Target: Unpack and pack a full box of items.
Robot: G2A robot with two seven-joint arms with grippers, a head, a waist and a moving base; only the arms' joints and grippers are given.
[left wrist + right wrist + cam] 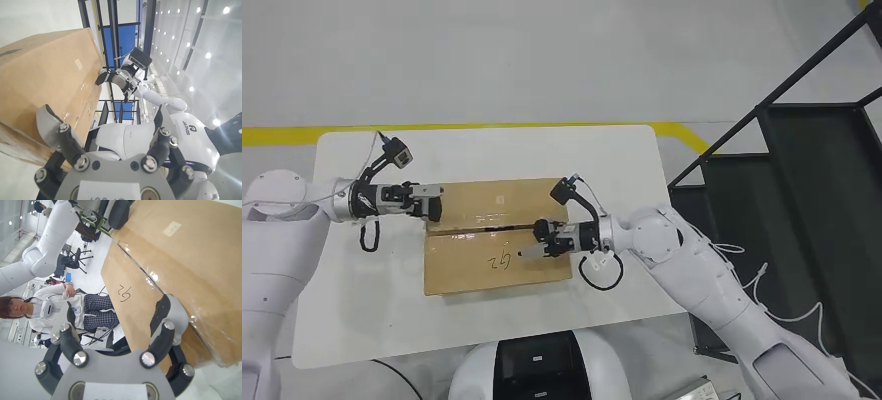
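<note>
Box (pixel 467 265): cardboard, shut, centre of frame on white table (pixel 362 300); taped seam (pixel 482 229) runs left to right along its long axis. Left gripper (pixel 435 207): fingers spread, empty, at the seam's left end. Right gripper (pixel 535 242): fingers spread, empty, one tip resting on the seam toward its right end; probably the better placed to open it.

White table (pixel 362 310); cardboard box (pixel 467 275) rests on its middle.

Bright ceiling lights (pixel 208 55); box (pixel 189 262) glare; edges perhaps warped.
</note>
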